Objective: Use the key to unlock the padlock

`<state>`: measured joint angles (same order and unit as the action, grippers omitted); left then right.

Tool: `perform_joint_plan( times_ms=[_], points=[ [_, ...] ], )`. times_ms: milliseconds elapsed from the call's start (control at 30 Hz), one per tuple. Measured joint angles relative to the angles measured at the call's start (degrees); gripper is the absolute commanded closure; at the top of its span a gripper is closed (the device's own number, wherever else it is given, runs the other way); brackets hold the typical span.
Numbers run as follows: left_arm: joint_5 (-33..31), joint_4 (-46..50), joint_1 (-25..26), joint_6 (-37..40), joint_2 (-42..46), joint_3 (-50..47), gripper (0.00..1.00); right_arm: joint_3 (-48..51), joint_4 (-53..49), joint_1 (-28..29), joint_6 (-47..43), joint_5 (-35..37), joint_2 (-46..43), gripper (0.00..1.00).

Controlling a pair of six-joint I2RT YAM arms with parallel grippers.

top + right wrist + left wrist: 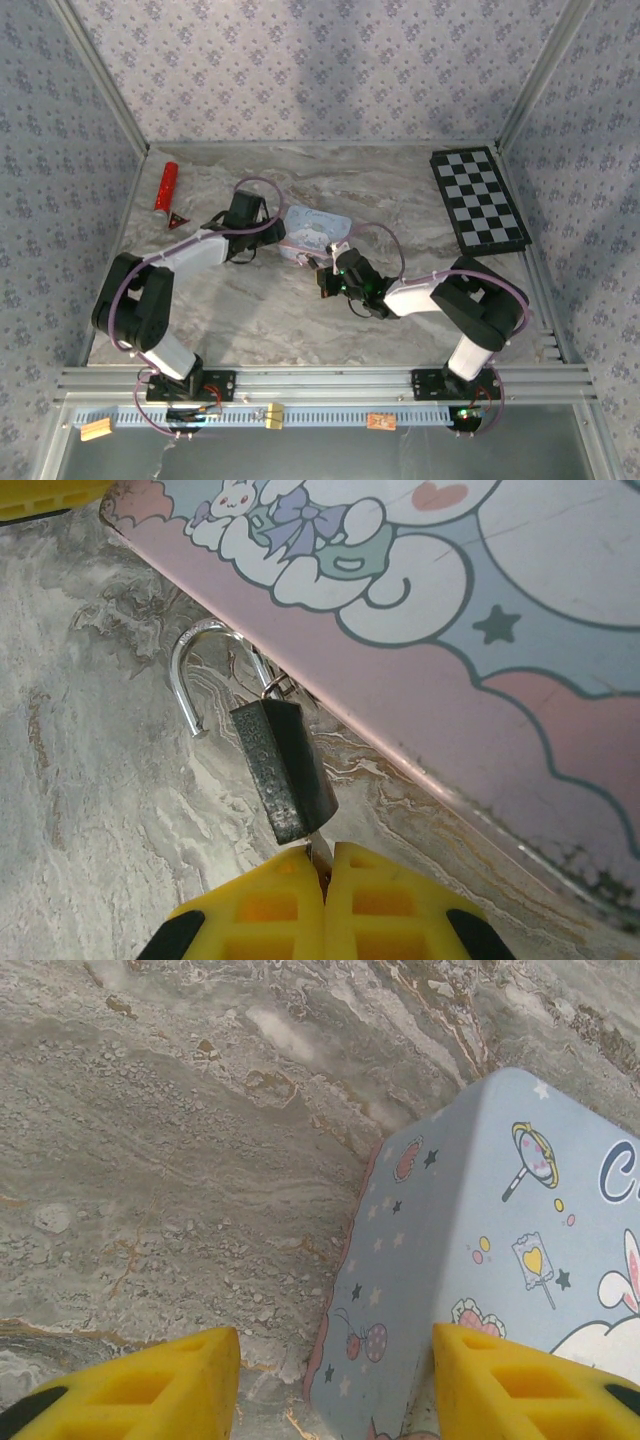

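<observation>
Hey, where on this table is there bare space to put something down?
The table is bare in the near middle, between left arm and right arm, and along the far edge between the red tool and the checkerboard. The centre is crowded: tin, padlock, left gripper, right gripper shut on the key.

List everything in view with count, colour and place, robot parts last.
padlock: one, dark body, silvery shackle open, against the tin's pink edge
key: one, silvery sliver, between the padlock's base and the right tool
tin: one, light blue with pink edge, table centre
checkerboard: one, black and white, far right
red stick: one, red, far left
table: one, grey marbled
left tool: one, yellow fingers apart, at the tin's corner
right tool: one, yellow fingers shut on the key
</observation>
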<state>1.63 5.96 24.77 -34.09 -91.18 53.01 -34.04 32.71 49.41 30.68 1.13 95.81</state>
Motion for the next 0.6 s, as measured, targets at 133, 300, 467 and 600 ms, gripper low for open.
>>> perform_joint_plan(
  times_ms=[133,300,467,600],
  points=[
    [0.0,-0.8,0.0,-0.1,0.0,-0.3,0.48,0.0,-1.3,0.3,-1.0,0.8,-1.1,1.00],
    [0.3,-0.8,0.0,-0.1,0.0,-0.3,0.48,-1.4,-6.9,2.3,-5.3,4.1,-2.9,1.00],
    [0.0,-0.8,-0.3,-0.1,0.0,-0.4,0.48,-5.8,-15.4,5.2,-8.7,10.1,-2.9,1.00],
    [-3.3,1.4,-1.6,-0.1,-0.4,-1.8,0.49,-5.9,-18.7,5.6,-10.3,12.0,-3.2,1.00]
  ],
)
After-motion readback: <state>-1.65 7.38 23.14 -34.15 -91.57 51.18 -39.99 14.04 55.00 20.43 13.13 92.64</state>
